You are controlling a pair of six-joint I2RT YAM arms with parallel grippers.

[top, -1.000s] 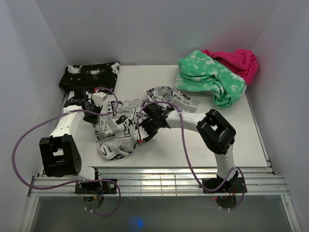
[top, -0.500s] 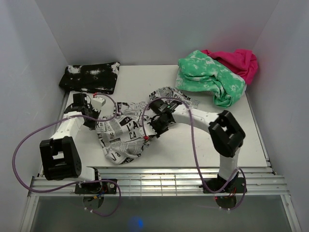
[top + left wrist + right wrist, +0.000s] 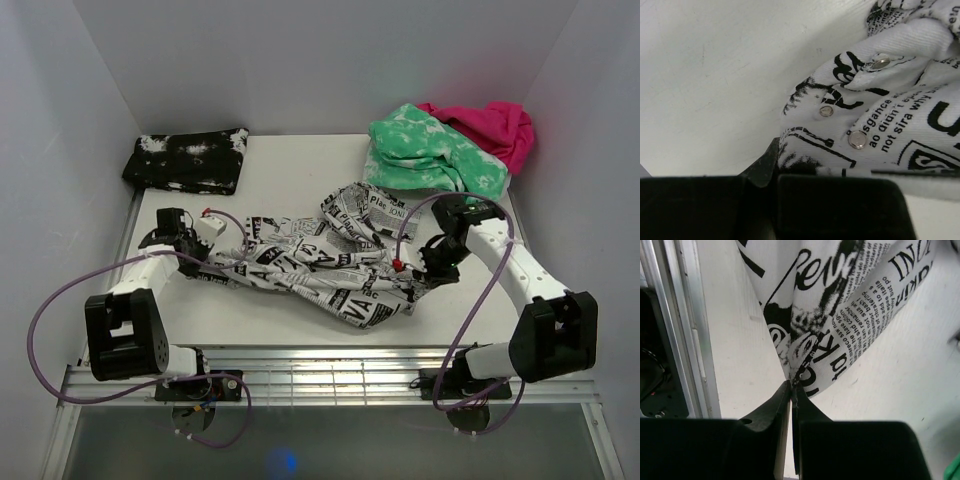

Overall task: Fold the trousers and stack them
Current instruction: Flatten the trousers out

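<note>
The white worktop (image 3: pixel 300 165) carries everything. Across its middle the trousers (image 3: pixel 320 265), white with black newspaper print, lie pulled out in a long rumpled band from left to right. One bunched fold rises toward the far side near the centre.

At the far right corner a green-and-white mottled garment (image 3: pixel 430 155) lies heaped, with a pink garment (image 3: pixel 495 125) touching it from behind. At the far left corner a black white-speckled garment (image 3: pixel 188 158) lies folded flat, well apart from the trousers.

The left hand (image 3: pixel 208 258) sits at the left end of the band. In its wrist view the hand (image 3: pixel 775 160) has its fingers closed, and the edge of the trousers (image 3: pixel 900 115) is tucked in at the tip, so it is gripping the cloth.

The right hand (image 3: pixel 420 275) is at the right end, near the worktop's front edge. Its wrist view shows the hand (image 3: pixel 791 390) with the two fingers pressed together on a pinched corner of the trousers (image 3: pixel 850 300), which fan upward from the tips. The ribbed metal rail (image 3: pixel 670 315) runs along the left of that view.

Three small metal studs (image 3: pixel 858 140) dot the cloth just beside the left fingers.
</note>
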